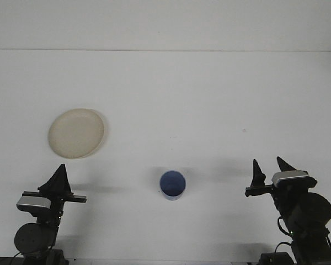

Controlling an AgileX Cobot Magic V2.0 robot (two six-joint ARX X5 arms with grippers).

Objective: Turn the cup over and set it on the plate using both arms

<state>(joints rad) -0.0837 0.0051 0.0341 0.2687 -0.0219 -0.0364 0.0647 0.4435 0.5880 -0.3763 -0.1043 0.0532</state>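
A plain white tabletop (171, 88) fills nearly the whole front view, meeting a pale wall along a faint line near the top edge.

The blue cup (172, 185) stands on the tabletop between the two sets of jaws, roughly level with their tips and a little closer to the right pair than to the left. From above it shows a round blue face; whether that is the open mouth or the base cannot be told from this view. It touches nothing but the surface beneath it, and a soft shadow lies just beyond it.

The cream-coloured plate (76, 133) lies flat, well beyond the left jaws and slightly to their right, well apart from the cup. It is bare.

The left jaws (58, 180) sit at the bottom left corner, over the arm's round joint and a small grey camera housing. They read as one dark pointed wedge with no gap visible between the fingers, so they appear closed together, holding nothing.

The right jaws (269, 170) sit at the bottom right, also low and near the front edge of the tabletop. Two separate dark tips (257, 170) stand up with white tabletop showing between them, so they are apart and hold nothing. A grey camera housing sits just behind them on the arm.

Both sets of jaws are well clear of the cup and the plate.
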